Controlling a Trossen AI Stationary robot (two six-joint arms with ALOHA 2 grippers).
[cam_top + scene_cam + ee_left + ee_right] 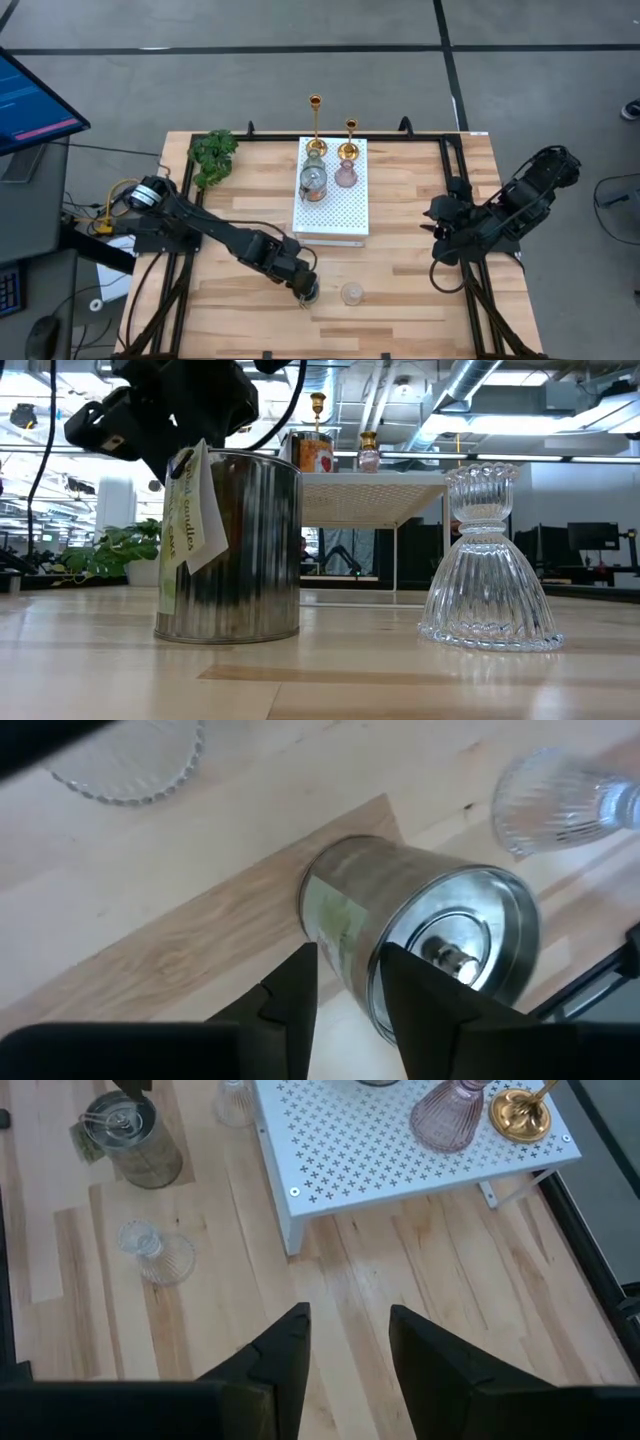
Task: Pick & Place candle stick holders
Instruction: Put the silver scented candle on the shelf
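You had a white dotted board (pixel 336 205) standing on short legs at the middle of the bench's (pixel 410 290) far edge. A leafy green plant (pixel 212 153) sat at the far left corner. A monitor (pixel 30 100) stood beyond the left edge.

High view: overhead, straight down, whole table (pixel 400 300). Low view: table height, level, very close to the silvery holder (pixel 232 545) and clear glass holder (pixel 488 560) — room behind. Left wrist: tight over that same pair. Right wrist: farther back, looking across to the white board (pixel 380 1150) — also catches both
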